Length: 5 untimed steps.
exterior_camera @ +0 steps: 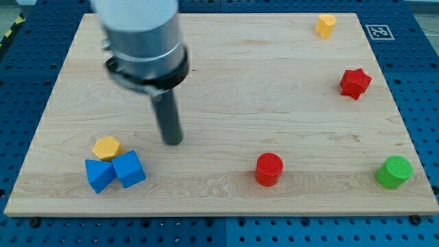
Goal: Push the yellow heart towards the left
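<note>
Showing in the single camera view, the dark rod's tip (171,142) rests on the wooden worktop (226,89). No pincer exists, so its state cannot be told. The small yellow heart block (326,25), judged by shape, sits far off at the view's top right. The tip could wrongly shove the nearer yellow pentagon-like block (107,147) beside a blue cube and a blue triangular block. The heart's point seems to aim at the view's bottom; its long axis is unclear.

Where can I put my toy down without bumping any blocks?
The middle of the board is bare, between my tip and the red star. The strip between the red cylinder and the green cylinder is free too. It is crowded at the view's bottom left, where the yellow block touches two blue blocks.
</note>
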Available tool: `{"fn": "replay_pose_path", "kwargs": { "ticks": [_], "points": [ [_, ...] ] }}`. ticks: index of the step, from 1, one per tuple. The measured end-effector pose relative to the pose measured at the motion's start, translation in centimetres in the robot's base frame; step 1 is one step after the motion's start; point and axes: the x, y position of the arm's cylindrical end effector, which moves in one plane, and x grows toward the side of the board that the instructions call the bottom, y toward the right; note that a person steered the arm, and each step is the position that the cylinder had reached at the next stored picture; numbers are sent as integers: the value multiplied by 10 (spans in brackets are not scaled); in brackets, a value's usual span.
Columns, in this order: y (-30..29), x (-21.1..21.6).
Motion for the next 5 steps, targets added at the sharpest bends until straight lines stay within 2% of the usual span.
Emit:
{"fn": "replay_pose_path", "kwargs": {
  "ticks": [4,5],
  "points": [
    [298,-164],
    [382,-191]
  ]
}}
